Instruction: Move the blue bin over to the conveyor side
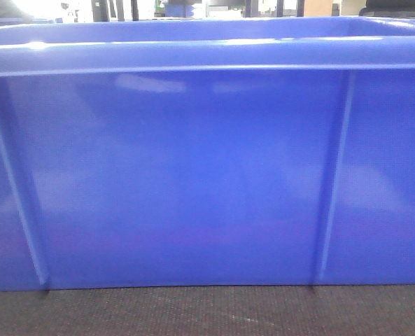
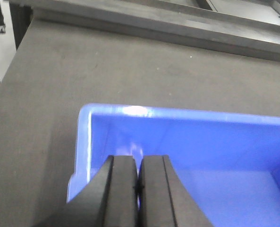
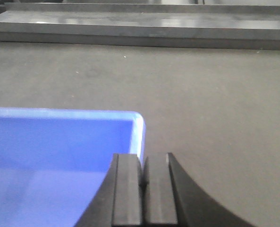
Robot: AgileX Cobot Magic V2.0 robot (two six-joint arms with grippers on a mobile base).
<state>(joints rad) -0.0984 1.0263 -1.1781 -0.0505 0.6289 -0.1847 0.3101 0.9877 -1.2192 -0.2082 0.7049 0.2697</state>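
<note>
The blue bin [image 1: 193, 175] fills the front view, its glossy ribbed wall standing on the dark woven conveyor side [image 1: 207, 311]. In the left wrist view my left gripper [image 2: 139, 163] is shut over the inside of the blue bin [image 2: 201, 142], just right of its left wall. A blue sliver shows through the seam and nothing is held. In the right wrist view my right gripper [image 3: 142, 161] is shut right at the right rim of the blue bin [image 3: 59, 142]. One finger is over the inside, the other over the conveyor side [image 3: 201, 104]. No grip on the rim shows.
A long grey metal rail [image 3: 140, 28] runs across the far edge of the woven surface, seen also in the left wrist view as the rail [image 2: 177, 26]. The surface's left edge [image 2: 7, 85] drops off beside a pale floor. Shelving and clutter stand behind the bin [image 1: 193, 8].
</note>
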